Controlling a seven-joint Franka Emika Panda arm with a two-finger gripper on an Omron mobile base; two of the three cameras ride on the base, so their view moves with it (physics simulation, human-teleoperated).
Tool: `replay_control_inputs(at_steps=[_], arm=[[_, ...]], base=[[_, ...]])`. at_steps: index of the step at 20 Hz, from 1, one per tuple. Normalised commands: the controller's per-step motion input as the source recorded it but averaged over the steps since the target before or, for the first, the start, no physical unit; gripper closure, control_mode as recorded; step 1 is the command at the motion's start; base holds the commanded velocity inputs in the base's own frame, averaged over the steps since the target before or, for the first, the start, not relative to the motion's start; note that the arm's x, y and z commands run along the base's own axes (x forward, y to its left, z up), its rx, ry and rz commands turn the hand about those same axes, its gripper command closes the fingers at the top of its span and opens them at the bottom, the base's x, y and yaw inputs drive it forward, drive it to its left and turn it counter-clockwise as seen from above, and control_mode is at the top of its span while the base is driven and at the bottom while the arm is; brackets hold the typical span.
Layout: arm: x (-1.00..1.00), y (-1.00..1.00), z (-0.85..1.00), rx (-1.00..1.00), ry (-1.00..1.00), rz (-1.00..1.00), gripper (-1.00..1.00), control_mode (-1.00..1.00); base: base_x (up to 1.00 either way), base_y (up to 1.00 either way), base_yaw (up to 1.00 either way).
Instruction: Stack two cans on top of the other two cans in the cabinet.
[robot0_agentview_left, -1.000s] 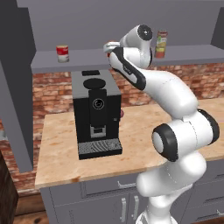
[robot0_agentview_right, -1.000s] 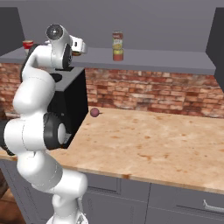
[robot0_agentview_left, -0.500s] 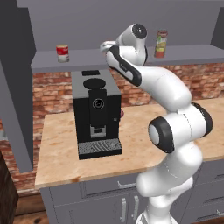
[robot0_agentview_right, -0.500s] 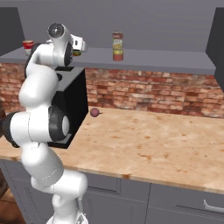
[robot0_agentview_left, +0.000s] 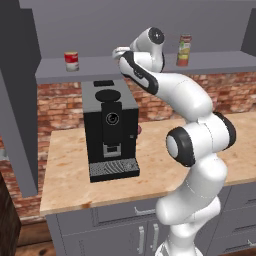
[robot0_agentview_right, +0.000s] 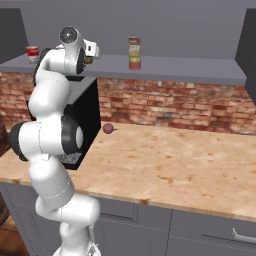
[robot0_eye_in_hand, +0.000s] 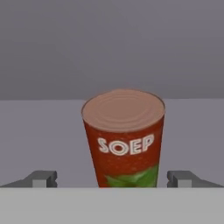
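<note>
An orange-red can (robot0_eye_in_hand: 124, 140) with a green patch and the word SOEP stands upright on the cabinet shelf (robot0_eye_in_hand: 39, 131), right in front of my gripper (robot0_eye_in_hand: 113, 180). The gripper is open, with one fingertip (robot0_eye_in_hand: 43, 178) low on each side of the can, apart from it. In the base views the hand (robot0_agentview_left: 118, 52) (robot0_agentview_right: 94, 50) reaches over the grey shelf (robot0_agentview_left: 100, 67). A red-and-white can (robot0_agentview_left: 71, 61) (robot0_agentview_right: 32, 53) stands alone further left. To the right, two cans stand stacked (robot0_agentview_left: 184, 50) (robot0_agentview_right: 134, 52).
A black coffee machine (robot0_agentview_left: 110, 127) (robot0_agentview_right: 82, 125) stands on the wooden counter (robot0_agentview_left: 70, 175) directly below the hand. A small dark red ball (robot0_agentview_right: 107, 128) lies beside it. Dark side panels (robot0_agentview_left: 20, 95) bound the shelf. Grey drawers (robot0_agentview_right: 200, 230) sit under the counter.
The hand has shifted a little forward over the shelf, toward the can. The jaws have stayed open.
</note>
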Motion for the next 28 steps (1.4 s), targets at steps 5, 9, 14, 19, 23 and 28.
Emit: replay_control_inputs(at_steps=[5, 9, 14, 19, 23, 28], arm=[[0.20, 0.00, 0.00, -0.01, 0.00, 0.01, -1.00, -1.00], [0.17, 0.00, -0.01, 0.00, 0.00, 0.03, -1.00, -1.00], [0.18, 0.00, -0.05, 0.00, 0.00, 0.03, -1.00, -1.00], [0.04, 0.00, -0.06, -0.01, 0.00, 0.02, 1.00, -1.00], [-0.04, 0.00, -0.01, 0.00, 0.00, 0.02, 1.00, -1.00], [-0.38, 0.07, 0.03, 0.00, -0.05, 0.06, 1.00, -1.00]], base=[[0.00, 0.00, 0.00], [0.00, 0.00, 0.00], [0.00, 0.00, 0.00], [0.00, 0.00, 0.00], [0.00, 0.00, 0.00], [0.00, 0.00, 0.00]])
